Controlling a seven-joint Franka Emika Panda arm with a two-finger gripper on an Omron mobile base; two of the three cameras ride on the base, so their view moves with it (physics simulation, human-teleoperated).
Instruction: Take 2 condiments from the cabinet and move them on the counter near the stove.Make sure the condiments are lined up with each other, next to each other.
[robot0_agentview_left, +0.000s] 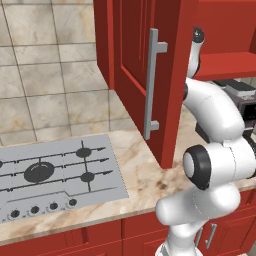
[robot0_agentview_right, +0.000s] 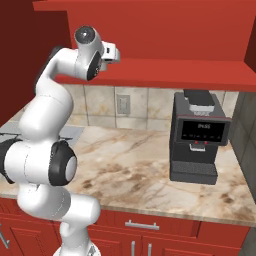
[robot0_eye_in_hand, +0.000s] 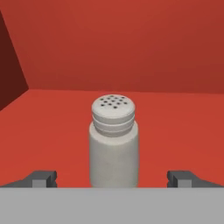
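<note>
Shaker (robot0_eye_in_hand: 113, 142): it is standing upright on the red shelf (robot0_eye_in_hand: 52, 131) inside the cabinet, seen in the hand view; its body is grey-white, and its ribbed round top is showing a cluster of small dark holes.
Fingers (robot0_eye_in_hand: 113, 177): the 2 dark tips are sitting wide apart at the bottom of the hand view, 1 on each side of the shaker, with clear gaps to it; they are pinching nothing.
Arm (robot0_agentview_right: 45, 120): it is reaching up from the base, with its hand raised to the level of the cabinet shelf in the right base view.
Cabinet door (robot0_agentview_left: 142, 75): it is standing swung open toward the camera in the left base view, with its long silver bar handle (robot0_agentview_left: 152, 85) running vertically down its face.
Cabinet interior: the back wall is plain red, and a darker side wall is showing at the left edge of the hand view.
Stove (robot0_agentview_left: 55, 175): it is lying flat in the desk to the left of the open door, with black burners and a row of small knobs along its front edge.
Desk (robot0_agentview_right: 135, 165): the marbled beige-brown top is running under the cabinet, with red base cabinets below it.
Coffee machine (robot0_agentview_right: 197, 137): it is standing on the desk to the right of the arm, against the tiled wall.
</note>
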